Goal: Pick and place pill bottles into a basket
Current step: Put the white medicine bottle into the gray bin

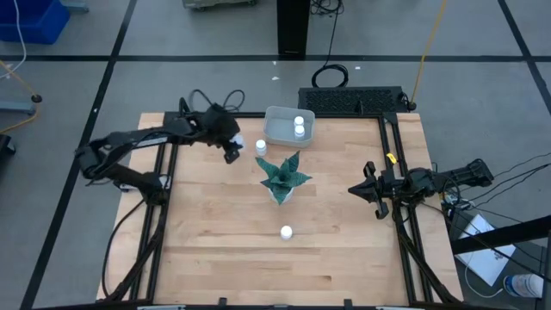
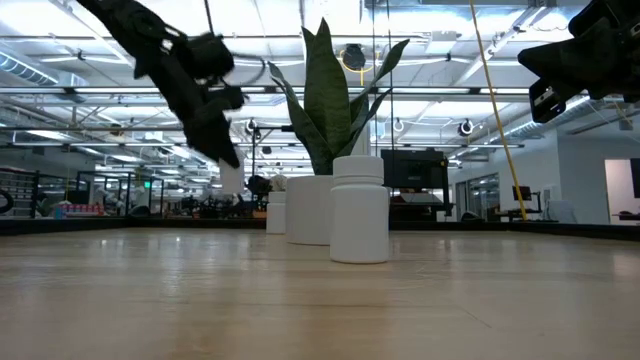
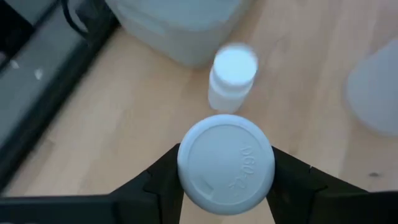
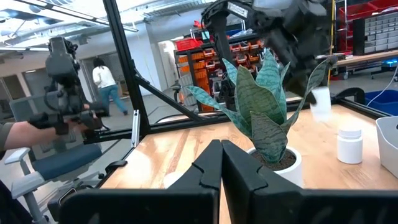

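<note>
The small white cylindrical pill bottle with a round white cap [image 3: 226, 164] that is in play is clamped between the left gripper's [image 3: 226, 180] two dark fingers; only the left wrist view shows that grip plainly, with the embossed cap filling the gap between the pads. In the high view the left gripper [image 1: 232, 146] hangs just beside the pale grey-blue shallow rectangular basket [image 1: 277, 129], on its side toward the left arm, and the held bottle shows as a white patch at its fingertips. A second white bottle [image 1: 261, 147] stands on the wooden table [image 1: 215, 241] between that gripper and the basket's near edge; the left wrist view shows it upright just beyond the held one [image 3: 231, 78]. Two more white bottles [image 1: 299, 126] stand inside the basket at its end away from the left gripper, seen only from above. A fifth bottle [image 1: 286, 231] stands alone, well apart from the basket, beyond the green spiky-leaved plant in its white pot [image 1: 282, 178]; the low view puts this bottle [image 2: 359, 210] large in front of the pot [image 2: 310, 208], and shows the left gripper raised clear of the tabletop, its bottle [image 2: 231, 178] in the air. The right gripper [image 1: 366, 190] waits well apart from the basket near the table's right edge, and the right wrist view shows its fingers [image 4: 208, 167] pressed together on nothing. That view also shows a person [image 4: 107, 87] in the room behind.
</note>
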